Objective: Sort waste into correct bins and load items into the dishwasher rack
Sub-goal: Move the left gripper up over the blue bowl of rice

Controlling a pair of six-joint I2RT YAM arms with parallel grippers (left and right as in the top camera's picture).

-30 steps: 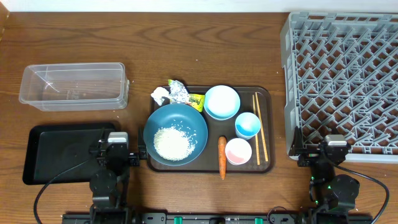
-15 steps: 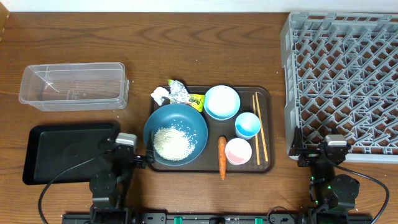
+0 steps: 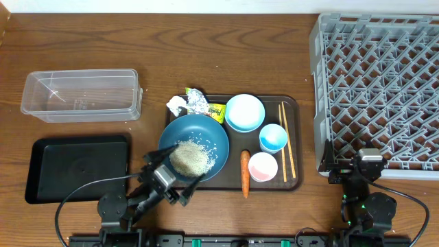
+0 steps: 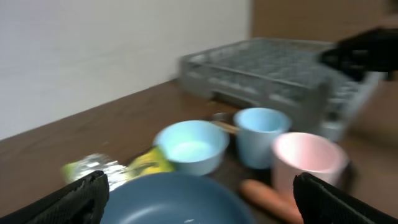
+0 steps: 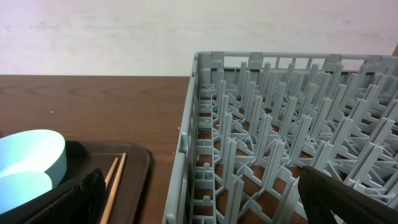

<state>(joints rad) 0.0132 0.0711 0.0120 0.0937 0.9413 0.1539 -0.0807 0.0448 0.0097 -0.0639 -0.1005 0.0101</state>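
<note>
Overhead, the tub (image 3: 82, 71) is seen at the upper left with nothing in it, and the black tray (image 3: 68, 171) below it is just as bare. The brown tray (image 3: 271, 108) at the centre is crowded. The dark bowl (image 3: 212, 134) is set at its left end, with a heap of rice (image 3: 191, 158) on the bowl's floor. The light bowl (image 3: 245, 112) is placed upright just beside it, toward the upper right. Below that bowl two upright cups are stood close together, the blue cup (image 3: 273, 138) above and the pink cup (image 3: 263, 167) beneath. The carrot (image 3: 245, 173) is laid lengthwise between the dark bowl and the pink cup. The chopsticks (image 3: 287, 140) are laid side by side along the tray's right edge. The tissue (image 3: 177, 104), foil (image 3: 197, 102) and packet (image 3: 217, 110) are bunched at the tray's upper-left corner. The rack (image 3: 377, 82) fills the right of the frame, and only its pegs are seen.

The left gripper (image 3: 173, 170) is tilted over the lower-left rim of the dark bowl, its fingers spread wide and nothing held. Contact with the bowl cannot be judged, as the wrist view is blurred. The right gripper (image 3: 350, 165) is parked at the lower right, at the rack's lower-left corner, its fingers fully apart and gripping nothing.
</note>
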